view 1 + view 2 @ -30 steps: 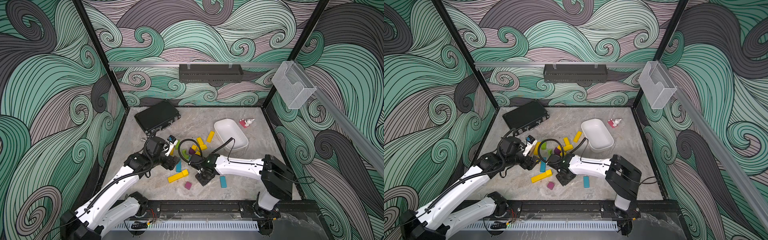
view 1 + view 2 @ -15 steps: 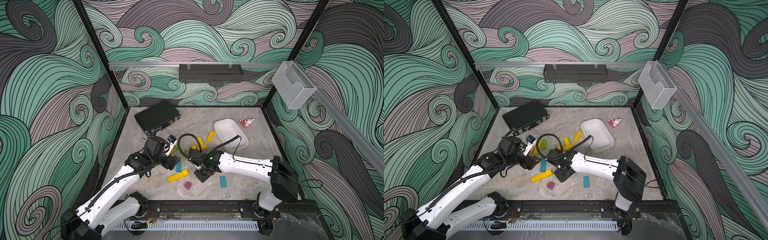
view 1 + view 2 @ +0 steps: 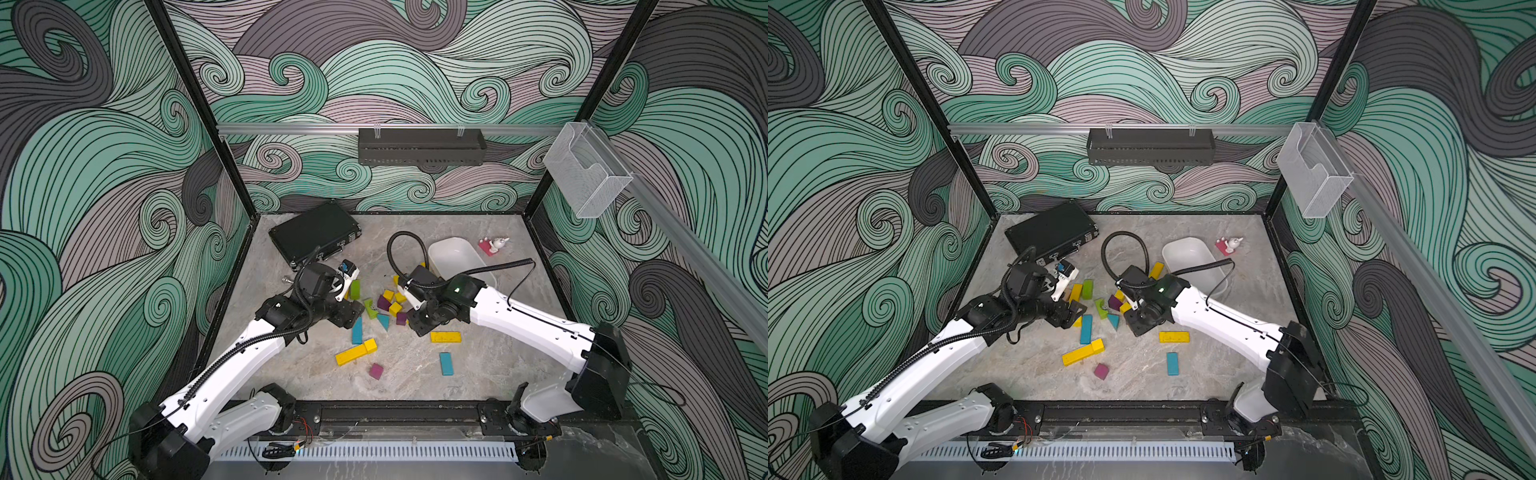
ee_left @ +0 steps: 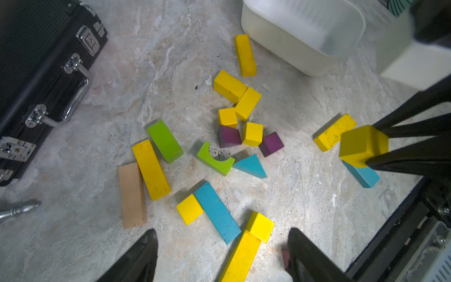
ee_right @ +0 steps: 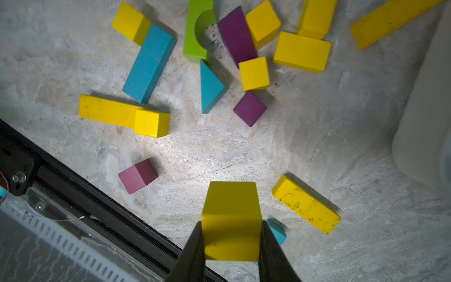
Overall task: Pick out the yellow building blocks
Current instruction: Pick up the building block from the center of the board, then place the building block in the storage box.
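Observation:
Several yellow building blocks lie scattered mid-table among other colours. My right gripper [image 5: 231, 244] is shut on a yellow cube [image 5: 231, 214] and holds it clear of the table; the left wrist view shows that cube [image 4: 361, 144] between the black fingers. A yellow bar [image 3: 445, 337] lies beside that gripper [image 3: 419, 326]. My left gripper [image 4: 222, 235] is open above a long yellow bar [image 4: 240, 258] and a yellow cube [image 4: 260, 225], holding nothing. More yellow blocks [image 4: 229, 86] cluster near the purple ones. In both top views the left gripper [image 3: 1073, 313] hovers at the pile's left side.
A white tub [image 3: 478, 266] stands behind the right arm, with a yellow bar [image 4: 245, 55] by its wall. A black case [image 3: 313, 237] lies at the back left. Green [image 4: 164, 141], blue [image 4: 216, 212], purple [image 4: 271, 144] and tan [image 4: 131, 195] blocks mix with the yellow ones. A pink figurine [image 3: 492, 245] sits at the back right.
My right gripper has risen and drawn back towards the tub with the yellow cube, uncovering the yellow bar beside it. The left arm has barely moved.

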`<action>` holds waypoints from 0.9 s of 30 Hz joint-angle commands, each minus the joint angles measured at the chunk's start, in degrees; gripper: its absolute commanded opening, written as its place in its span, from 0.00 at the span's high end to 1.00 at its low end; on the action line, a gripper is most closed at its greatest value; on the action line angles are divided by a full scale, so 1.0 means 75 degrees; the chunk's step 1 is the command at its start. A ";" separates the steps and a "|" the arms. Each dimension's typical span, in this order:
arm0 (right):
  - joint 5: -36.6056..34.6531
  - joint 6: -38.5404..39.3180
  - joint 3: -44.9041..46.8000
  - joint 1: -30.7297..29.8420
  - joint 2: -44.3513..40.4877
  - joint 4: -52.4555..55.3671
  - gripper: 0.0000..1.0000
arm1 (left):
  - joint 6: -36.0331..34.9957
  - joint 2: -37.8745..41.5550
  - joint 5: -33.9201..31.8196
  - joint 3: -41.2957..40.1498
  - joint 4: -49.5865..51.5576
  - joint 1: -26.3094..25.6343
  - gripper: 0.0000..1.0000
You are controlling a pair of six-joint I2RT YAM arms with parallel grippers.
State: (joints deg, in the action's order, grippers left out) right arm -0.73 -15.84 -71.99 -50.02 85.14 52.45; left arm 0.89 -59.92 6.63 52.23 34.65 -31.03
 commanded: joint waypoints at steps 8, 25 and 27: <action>-0.0074 0.0421 -0.1010 0.1628 0.0230 0.0443 1.00 | -0.0061 -0.1544 0.1106 0.1414 -0.1185 -0.0051 0.19; -0.0262 0.1058 -0.1845 0.4025 0.1987 0.0183 1.00 | 0.0026 -0.4430 0.1656 0.3657 -0.1686 -0.0705 0.20; -0.0251 0.1057 -0.1783 0.4267 0.2114 -0.0005 1.00 | 0.0021 -0.4732 0.1688 0.3889 -0.1674 -0.0795 0.20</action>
State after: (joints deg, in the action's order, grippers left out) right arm -1.74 -9.02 -84.82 -19.81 100.22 53.67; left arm 0.91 -93.30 18.02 78.24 23.05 -36.01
